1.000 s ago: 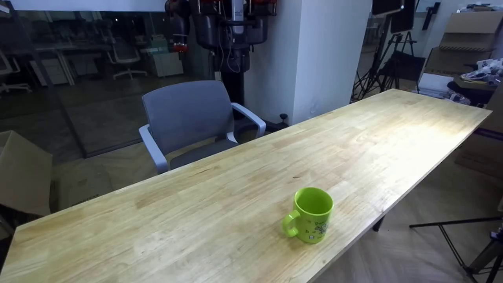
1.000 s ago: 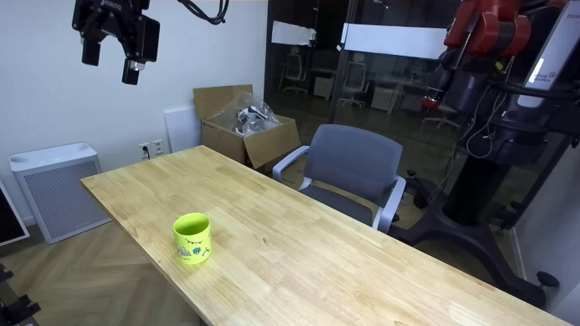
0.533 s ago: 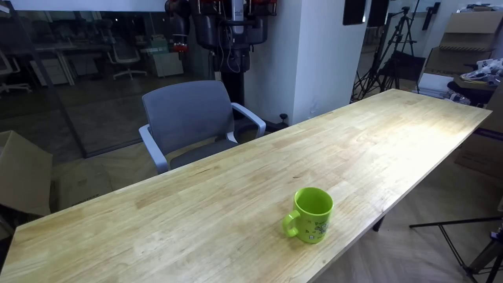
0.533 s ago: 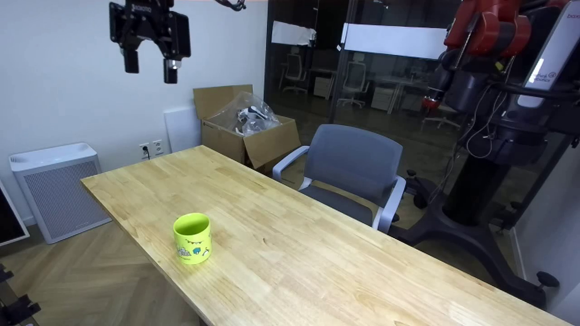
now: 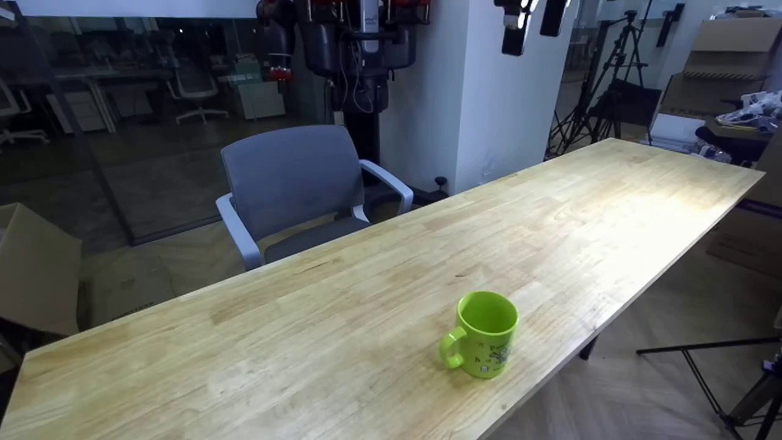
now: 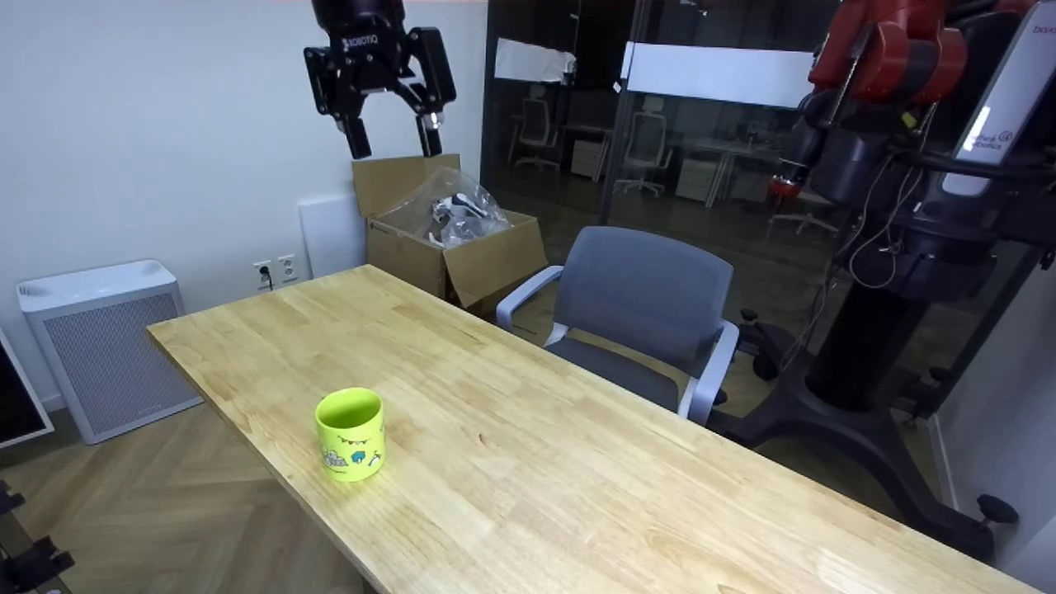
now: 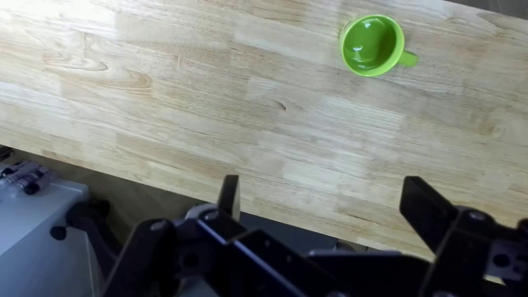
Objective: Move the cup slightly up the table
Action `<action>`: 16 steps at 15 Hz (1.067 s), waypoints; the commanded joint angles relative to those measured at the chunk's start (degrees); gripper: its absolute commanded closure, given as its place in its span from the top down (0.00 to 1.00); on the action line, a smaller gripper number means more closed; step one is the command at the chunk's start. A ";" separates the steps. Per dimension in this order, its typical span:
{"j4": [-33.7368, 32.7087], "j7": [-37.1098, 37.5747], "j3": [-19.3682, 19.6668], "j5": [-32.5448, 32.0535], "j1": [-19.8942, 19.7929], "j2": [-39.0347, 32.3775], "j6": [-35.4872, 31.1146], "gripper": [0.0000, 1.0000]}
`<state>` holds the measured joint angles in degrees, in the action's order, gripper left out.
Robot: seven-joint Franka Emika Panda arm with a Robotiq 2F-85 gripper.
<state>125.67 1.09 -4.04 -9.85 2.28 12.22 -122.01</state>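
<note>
Mug (image 7: 373,46): just one, lime-green, upright, upper right of the wrist view!
Table (image 5: 330,305): one, pale wood, under the mug.
Gripper (image 6: 394,148): one, high in both exterior views, two fingers (image 6: 356,139) spread wide, gripping only air.
Handle (image 5: 451,349): one loop, caught in an exterior view.
Mesh-fronted unit (image 6: 115,359): one, left in an exterior view, outside the wrist frame.

cup (image 5: 487,346) on table (image 5: 275,342), nr long edge | chair (image 6: 642,301) opp. side | box (image 6: 406,257) L of chair, both ext. views
</note>
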 commanded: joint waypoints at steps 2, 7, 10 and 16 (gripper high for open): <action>-1.13 -7.69 1.25 2.87 0.94 -1.19 2.02 1.00; -2.25 -17.09 1.96 -4.50 -0.48 -8.02 4.82 1.00; -4.58 -17.28 1.76 -12.97 -0.70 -15.36 3.40 1.00; -5.77 -15.21 1.12 -17.50 0.92 -20.90 3.57 1.00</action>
<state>119.93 -14.07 -3.02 -27.43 3.09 -8.71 -118.52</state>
